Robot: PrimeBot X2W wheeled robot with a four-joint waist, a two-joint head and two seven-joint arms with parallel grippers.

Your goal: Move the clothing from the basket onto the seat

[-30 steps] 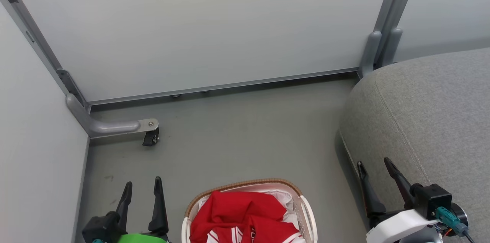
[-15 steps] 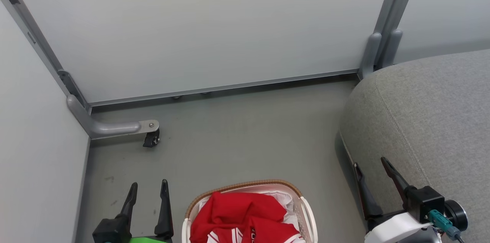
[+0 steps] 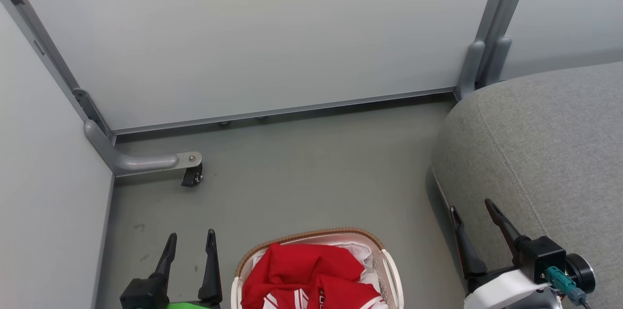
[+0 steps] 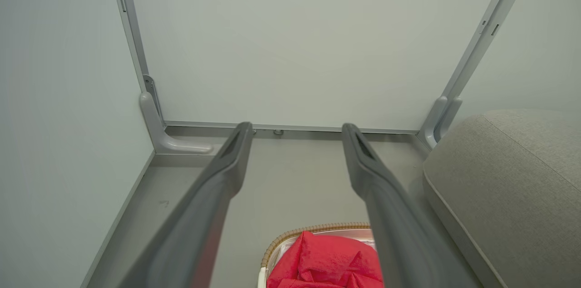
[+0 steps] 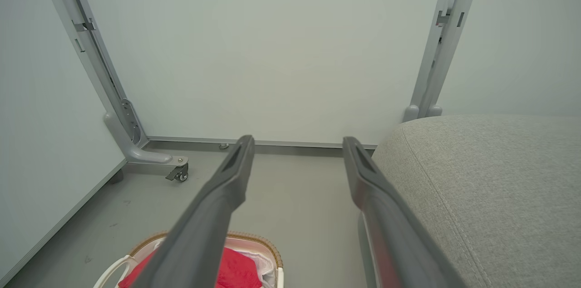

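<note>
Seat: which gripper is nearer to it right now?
Right. The right gripper is open at the edge of the seat; the left gripper, also open, is across the basket from it.

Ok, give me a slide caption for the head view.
Open left end effector and right end effector flank the basket of red clothing; grey seat at right.
</note>
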